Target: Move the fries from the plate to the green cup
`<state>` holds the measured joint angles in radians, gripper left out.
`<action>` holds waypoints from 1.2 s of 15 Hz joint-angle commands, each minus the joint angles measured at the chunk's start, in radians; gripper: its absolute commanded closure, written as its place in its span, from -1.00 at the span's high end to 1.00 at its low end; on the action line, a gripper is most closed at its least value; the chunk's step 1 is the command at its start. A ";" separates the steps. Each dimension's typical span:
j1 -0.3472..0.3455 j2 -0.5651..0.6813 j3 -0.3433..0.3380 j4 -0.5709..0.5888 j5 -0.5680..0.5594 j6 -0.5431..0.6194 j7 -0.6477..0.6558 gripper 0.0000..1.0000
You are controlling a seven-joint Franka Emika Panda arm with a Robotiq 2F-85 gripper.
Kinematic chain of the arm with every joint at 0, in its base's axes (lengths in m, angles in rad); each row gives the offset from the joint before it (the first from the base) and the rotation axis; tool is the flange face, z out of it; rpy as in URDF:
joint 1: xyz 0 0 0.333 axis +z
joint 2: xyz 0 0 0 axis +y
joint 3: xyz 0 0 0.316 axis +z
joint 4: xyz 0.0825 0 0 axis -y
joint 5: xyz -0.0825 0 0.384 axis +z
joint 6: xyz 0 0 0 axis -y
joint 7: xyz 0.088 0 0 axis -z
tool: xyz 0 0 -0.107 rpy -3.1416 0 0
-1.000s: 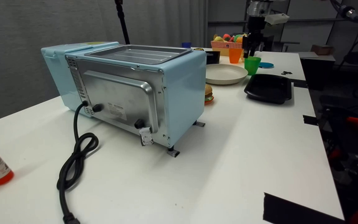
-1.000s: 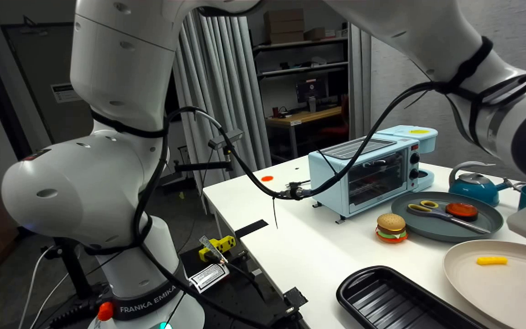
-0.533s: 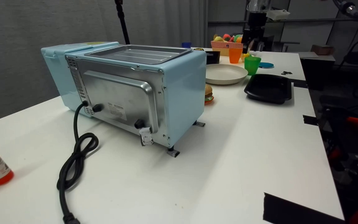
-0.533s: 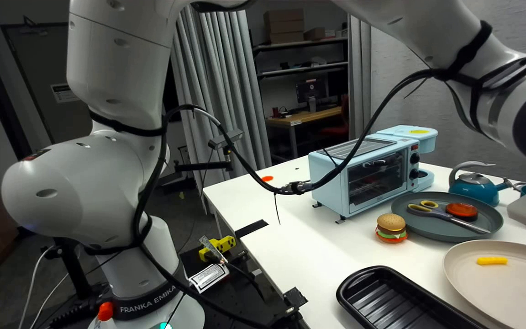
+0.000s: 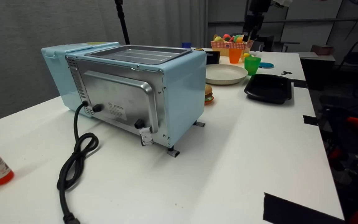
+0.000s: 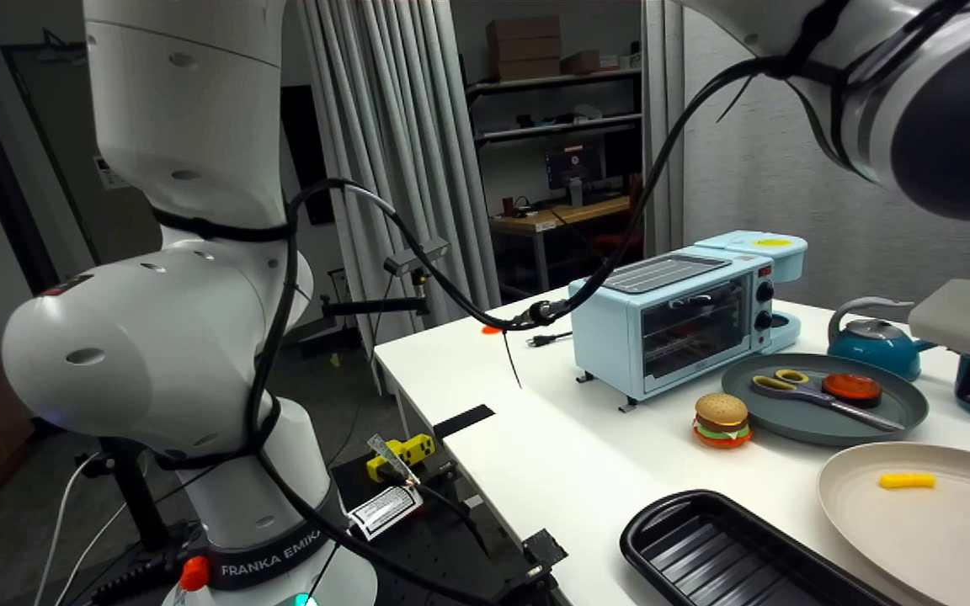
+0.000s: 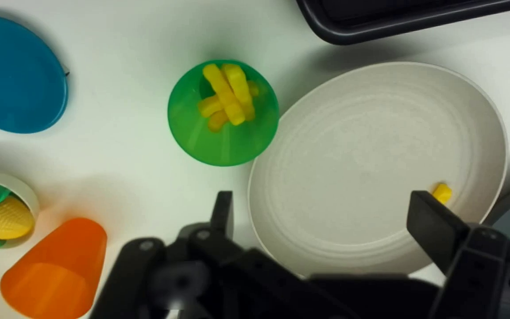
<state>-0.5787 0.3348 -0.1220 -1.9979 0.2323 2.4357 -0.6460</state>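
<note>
gripper [image 7: 323,204]: one unit, raised above the tabletop [image 5: 228,174]. its two fingers [image 7: 436,230] are black, with flat, block-shaped tips; they stand spread well apart, and bare surface of the plate [image 7: 365,155] shows between them in the wrist view.

on the plate: one fry [image 6: 907,481], lying flat; in the wrist view it is partly covered by one finger.

in the green cup [image 7: 224,150]: two fries [image 7: 224,94] lie uppermost, side by side on a slant; further pieces show beneath, their number not countable because of overlap. each visible fry is a slim, straight, yellow stick with blunt ends.

plate: one unit. round, shallow, pale white, with fine concentric rings in its base and a raised rim.

green cup: one unit. upright, round-mouthed, smooth, translucent, tapered toward the base. it stands just beside the plate; its rim overlaps the plate's edge in the wrist view, and contact cannot be determined.

surroundings: one black tray [image 6: 729,555], oblong with rounded corners and a ribbed base, near the plate. one blue disc [image 7: 11,75], round and glossy. one orange cup [image 7: 64,266], smooth and tapered. one pale round container [image 7: 24,189], holding one corn cob [image 7: 5,219] with a beaded yellow surface. in an exterior view, one grey plate [image 6: 780,421] bears one pair of scissors [image 6: 818,396] and one red disc [image 6: 851,388]. one toaster oven [image 5: 183,93] has a pale blue, box-shaped housing and a metal rear panel.
</note>
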 commanded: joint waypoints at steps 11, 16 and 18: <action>0.031 -0.082 -0.040 -0.050 0.080 -0.005 -0.130 1.00; 0.031 -0.082 -0.040 -0.050 0.080 -0.005 -0.130 1.00; 0.031 -0.082 -0.040 -0.050 0.080 -0.005 -0.130 1.00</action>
<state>-0.5787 0.2515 -0.1295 -2.0511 0.3026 2.4357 -0.7706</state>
